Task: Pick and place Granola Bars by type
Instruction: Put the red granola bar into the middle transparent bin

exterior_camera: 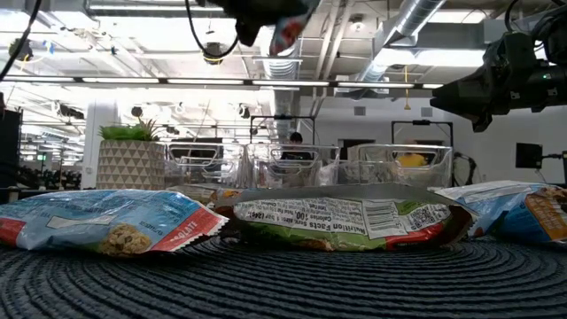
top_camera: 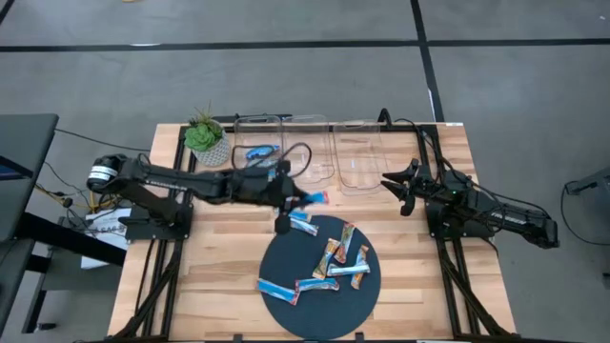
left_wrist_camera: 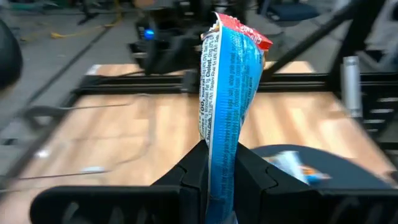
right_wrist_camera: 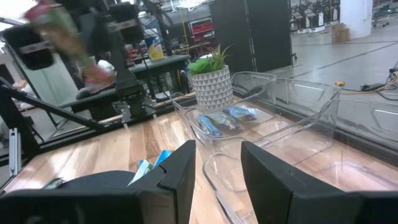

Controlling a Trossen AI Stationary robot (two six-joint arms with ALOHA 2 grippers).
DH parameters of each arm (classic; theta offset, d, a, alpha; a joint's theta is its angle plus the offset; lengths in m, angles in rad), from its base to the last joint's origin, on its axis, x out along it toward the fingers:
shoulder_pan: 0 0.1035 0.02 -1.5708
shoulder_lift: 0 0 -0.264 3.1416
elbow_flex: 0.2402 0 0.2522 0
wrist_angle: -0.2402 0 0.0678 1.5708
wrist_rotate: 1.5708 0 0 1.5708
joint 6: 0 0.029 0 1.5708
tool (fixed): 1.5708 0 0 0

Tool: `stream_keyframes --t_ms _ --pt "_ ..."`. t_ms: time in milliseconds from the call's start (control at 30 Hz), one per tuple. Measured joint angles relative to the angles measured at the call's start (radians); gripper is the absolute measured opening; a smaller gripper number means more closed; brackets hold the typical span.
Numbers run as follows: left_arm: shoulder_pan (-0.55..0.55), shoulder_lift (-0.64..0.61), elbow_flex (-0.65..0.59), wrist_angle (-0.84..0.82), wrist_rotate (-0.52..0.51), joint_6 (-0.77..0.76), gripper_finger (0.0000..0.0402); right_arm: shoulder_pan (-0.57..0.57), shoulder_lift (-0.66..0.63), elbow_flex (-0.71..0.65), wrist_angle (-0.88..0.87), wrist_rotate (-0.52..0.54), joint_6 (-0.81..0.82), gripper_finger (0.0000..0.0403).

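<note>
Several granola bars (top_camera: 329, 259), blue-and-white and orange ones, lie flat on the dark round mat (top_camera: 286, 310). In the low view they lie in a row (exterior_camera: 341, 221). More blue bars (top_camera: 257, 151) lie in the leftmost clear bin. My left gripper (top_camera: 303, 198) hovers just past the mat's far edge, shut on one blue bar (left_wrist_camera: 227, 93). My right gripper (top_camera: 400, 186) waits open at the table's right, beside the rightmost bin (top_camera: 357, 162), touching nothing. My left gripper pinches the blue bar between its two fingers (left_wrist_camera: 252, 171) at one end (left_wrist_camera: 219, 158). The fingers reach level from the table's left, in line with the bar. The bar is lifted clear of the table, and its red-tipped free end (left_wrist_camera: 245, 31) sticks out beyond the fingertips toward the right.
Three clear bins stand in a row along the table's far edge; the middle bin (top_camera: 315, 157) and the rightmost look empty. A potted plant (top_camera: 205, 138) stands left of them. Bare wood lies left and right of the mat.
</note>
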Motion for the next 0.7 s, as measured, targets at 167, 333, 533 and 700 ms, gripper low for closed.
stream_keyframes --t_ms 167,333,533,700 --pt "0.120 0.000 0.000 0.000 0.000 0.060 0.0043 0.000 0.000 0.000 0.000 0.000 0.000 0.0123" --pt "0.238 0.000 0.000 0.000 0.000 0.074 0.0043 0.000 0.000 0.000 0.000 0.000 0.000 0.0123" --pt "0.343 0.001 0.000 0.000 0.000 0.073 0.0043 0.000 0.000 0.000 0.000 0.000 0.000 0.0123" --pt "0.401 0.010 -0.001 -0.010 0.000 0.028 0.0043 0.000 0.000 0.000 0.000 0.000 0.000 0.0123"
